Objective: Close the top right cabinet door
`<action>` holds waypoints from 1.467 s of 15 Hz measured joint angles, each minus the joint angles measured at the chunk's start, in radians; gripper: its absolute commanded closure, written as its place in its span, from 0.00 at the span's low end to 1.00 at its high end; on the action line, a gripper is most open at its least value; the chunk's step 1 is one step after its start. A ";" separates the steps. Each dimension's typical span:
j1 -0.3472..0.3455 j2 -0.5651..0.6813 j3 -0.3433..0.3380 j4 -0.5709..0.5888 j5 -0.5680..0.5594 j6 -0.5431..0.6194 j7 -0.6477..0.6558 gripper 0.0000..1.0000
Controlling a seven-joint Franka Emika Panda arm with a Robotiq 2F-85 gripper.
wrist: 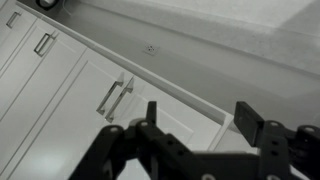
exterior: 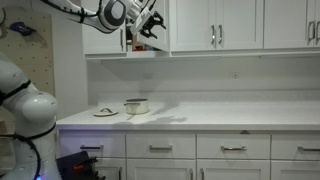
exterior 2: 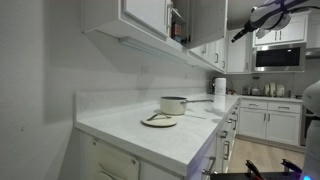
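Note:
The right door of the top left cabinet stands swung out from the row of white wall cabinets. In the wrist view the white doors in sight are closed, and nothing lies between my fingers. My gripper is open and holds nothing. In both exterior views the gripper is up at wall-cabinet height, right by the door's outer edge. It hangs beside the dark open compartment. Whether a finger touches the door cannot be told.
A pot and a flat lid sit on the white counter below. Closed cabinet doors with vertical silver handles run alongside. Drawer fronts lie under the counter. A microwave is at the far end.

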 measured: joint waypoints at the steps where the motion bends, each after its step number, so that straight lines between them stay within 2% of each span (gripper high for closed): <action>1: 0.005 0.003 0.004 0.007 0.003 0.000 -0.006 0.58; 6: 0.000 0.003 0.037 0.025 0.005 0.000 -0.017 0.97; 7: -0.003 0.003 0.044 0.027 0.005 0.000 -0.017 0.99; 13: 0.013 -0.027 0.078 0.031 0.006 0.000 -0.023 1.00; 22: 0.148 -0.059 0.079 0.030 0.072 0.000 -0.117 1.00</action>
